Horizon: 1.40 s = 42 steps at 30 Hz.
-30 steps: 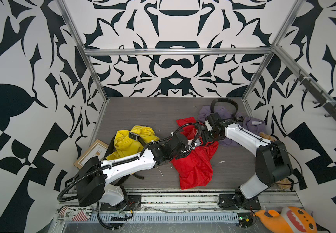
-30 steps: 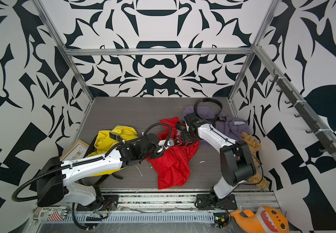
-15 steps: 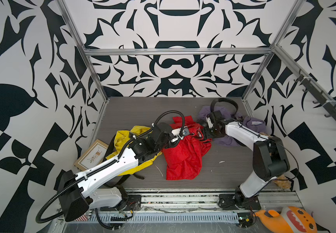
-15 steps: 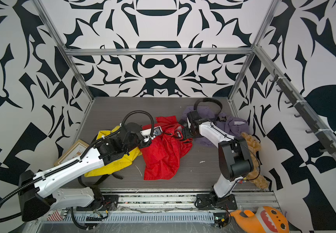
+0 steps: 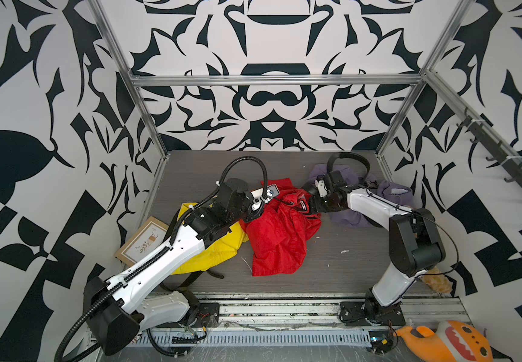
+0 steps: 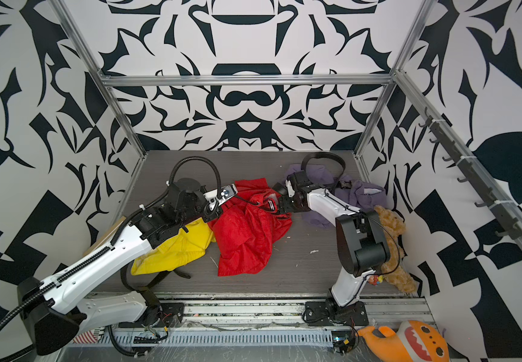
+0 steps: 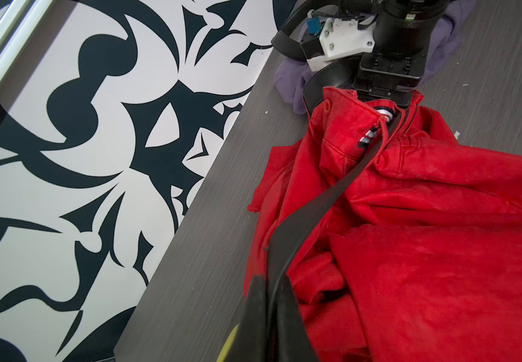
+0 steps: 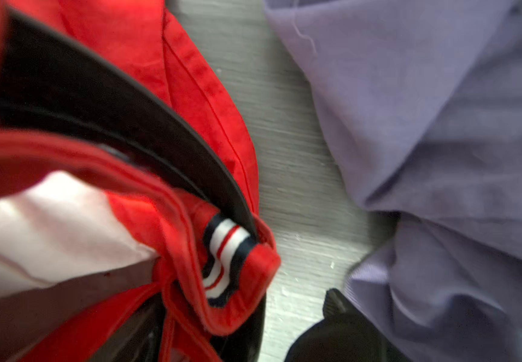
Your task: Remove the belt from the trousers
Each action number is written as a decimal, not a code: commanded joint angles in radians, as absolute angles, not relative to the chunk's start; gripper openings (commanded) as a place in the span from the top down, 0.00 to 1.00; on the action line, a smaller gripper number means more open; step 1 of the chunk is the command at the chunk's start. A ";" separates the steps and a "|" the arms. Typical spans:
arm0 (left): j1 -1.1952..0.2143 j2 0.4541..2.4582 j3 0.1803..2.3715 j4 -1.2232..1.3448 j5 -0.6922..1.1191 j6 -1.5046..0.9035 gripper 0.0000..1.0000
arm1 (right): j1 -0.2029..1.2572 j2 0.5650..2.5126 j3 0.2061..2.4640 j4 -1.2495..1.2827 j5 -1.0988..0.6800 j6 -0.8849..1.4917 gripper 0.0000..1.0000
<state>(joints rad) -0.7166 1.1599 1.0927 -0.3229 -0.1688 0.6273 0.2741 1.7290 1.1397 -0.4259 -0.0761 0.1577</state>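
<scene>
The belt (image 7: 332,194) looks partly out of the trousers (image 5: 280,238), pinched in my left hand (image 7: 271,283). My right hand (image 5: 309,207) straddles the waistband (image 8: 147,188), spread.

Both top views: parked high on the near side of the red trousers (image 5: 280,232), peering down from well off, near-identical framing. Left wrist: held well up, aimed along the black belt (image 7: 310,213) over those trousers toward the purple garment (image 7: 446,37) beyond. Right wrist: jammed up against the waistband, blurry, purple garment just beside. Trousers common to all four.
</scene>
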 commanded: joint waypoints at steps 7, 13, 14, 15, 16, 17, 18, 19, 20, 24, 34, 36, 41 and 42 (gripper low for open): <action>-0.640 1.003 1.254 -0.153 -0.135 0.521 1.00 | 0.096 1.565 1.039 -0.493 0.068 0.159 0.23; -0.641 1.003 1.165 -0.139 -0.035 0.416 1.00 | 0.079 1.479 1.055 -0.455 -0.156 0.160 0.20; -0.640 1.000 1.149 -0.132 -0.032 0.409 1.00 | 0.080 1.480 1.053 -0.436 -0.189 0.173 0.19; -0.640 0.999 1.131 -0.121 -0.026 0.404 1.00 | 0.080 1.484 1.045 -0.404 -0.236 0.186 0.18; -0.640 0.997 1.113 -0.110 -0.021 0.400 1.00 | 0.079 1.494 1.030 -0.364 -0.265 0.204 0.18; -0.640 0.999 1.100 -0.102 -0.016 0.395 1.00 | 0.080 1.508 1.022 -0.335 -0.281 0.222 0.17; -0.640 0.998 1.083 -0.093 -0.002 0.387 1.00 | 0.079 1.533 1.008 -0.289 -0.311 0.241 0.17; -0.640 1.001 1.071 -0.087 0.000 0.381 1.00 | 0.078 1.559 0.995 -0.242 -0.339 0.268 0.17; -0.640 1.004 1.063 -0.085 0.002 0.377 1.00 | 0.078 1.582 0.980 -0.198 -0.368 0.289 0.17; -0.640 1.034 1.036 -0.090 0.023 0.364 1.00 | 0.077 1.665 0.915 0.046 -0.496 0.446 0.17; -0.640 1.077 0.985 -0.082 0.049 0.334 1.00 | 0.176 1.828 1.008 0.043 -0.482 0.465 0.33; -0.640 1.084 0.985 -0.093 0.051 0.337 1.00 | 0.191 1.859 1.015 0.054 -0.493 0.474 0.48; -0.640 1.079 0.998 -0.112 0.022 0.358 1.00 | 0.212 1.814 1.007 0.011 -0.376 0.454 0.88; -0.640 1.072 1.004 -0.111 0.009 0.369 1.00 | 0.212 1.776 1.002 -0.019 -0.324 0.442 0.91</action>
<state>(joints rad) -0.6460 1.1122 0.9737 -0.2077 0.0113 0.3618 0.2207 1.8378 1.0107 0.0307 -0.5098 0.4656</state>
